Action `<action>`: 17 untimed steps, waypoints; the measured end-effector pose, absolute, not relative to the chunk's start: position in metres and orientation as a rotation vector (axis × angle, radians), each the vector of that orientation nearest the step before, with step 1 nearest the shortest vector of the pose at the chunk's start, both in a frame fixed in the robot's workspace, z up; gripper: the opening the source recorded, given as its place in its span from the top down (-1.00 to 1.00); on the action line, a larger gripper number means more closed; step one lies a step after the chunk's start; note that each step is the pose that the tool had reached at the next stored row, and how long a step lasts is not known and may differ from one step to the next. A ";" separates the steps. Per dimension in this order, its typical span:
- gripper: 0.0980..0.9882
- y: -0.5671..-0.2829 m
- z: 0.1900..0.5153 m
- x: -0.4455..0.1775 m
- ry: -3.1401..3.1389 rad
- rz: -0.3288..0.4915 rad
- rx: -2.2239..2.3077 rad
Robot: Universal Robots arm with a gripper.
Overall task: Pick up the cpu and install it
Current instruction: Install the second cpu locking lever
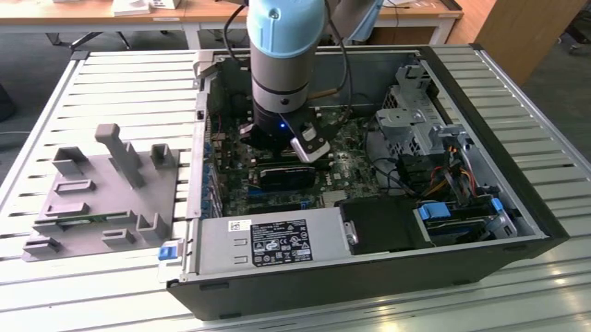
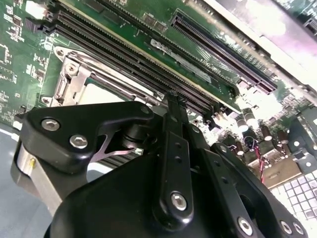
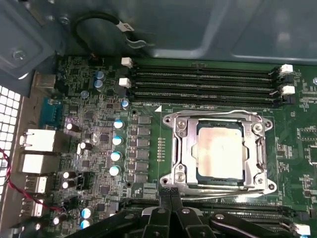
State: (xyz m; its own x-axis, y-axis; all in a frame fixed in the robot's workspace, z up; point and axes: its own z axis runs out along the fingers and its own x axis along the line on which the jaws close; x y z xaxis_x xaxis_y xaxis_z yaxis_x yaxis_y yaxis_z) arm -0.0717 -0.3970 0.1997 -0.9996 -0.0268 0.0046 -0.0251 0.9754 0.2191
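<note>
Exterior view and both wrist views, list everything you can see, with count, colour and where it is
Computer case: one, black, open on the slatted table.
Motherboard: one, green, inside the case.
cpu: one, silver-grey, lying in the metal socket frame.
Memory slots: two banks, black, empty, one on each side of the socket.
Power supply: one, grey, at the case's near edge.
Fixture: one, grey, on the table at the exterior view's left.
Arm: one, grey and light blue, reaching into the case.
Claw: one, black, fingers together, just beside the socket.

Tool (image 3: 171, 198) tips meet, rest cut by frame; arm hides cpu socket ext. view.
</note>
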 end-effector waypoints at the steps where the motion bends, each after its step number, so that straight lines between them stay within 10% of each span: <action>1: 0.98 -0.397 0.199 -0.072 -3.115 -0.352 0.041; 17: 0.98 -0.397 0.196 -0.075 -3.121 -0.436 0.044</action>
State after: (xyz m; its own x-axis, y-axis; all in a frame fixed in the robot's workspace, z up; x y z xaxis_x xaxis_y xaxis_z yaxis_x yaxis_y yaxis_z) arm -0.0748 -0.3969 0.1962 -0.9996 -0.0265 -0.0135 -0.0292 0.9614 0.2737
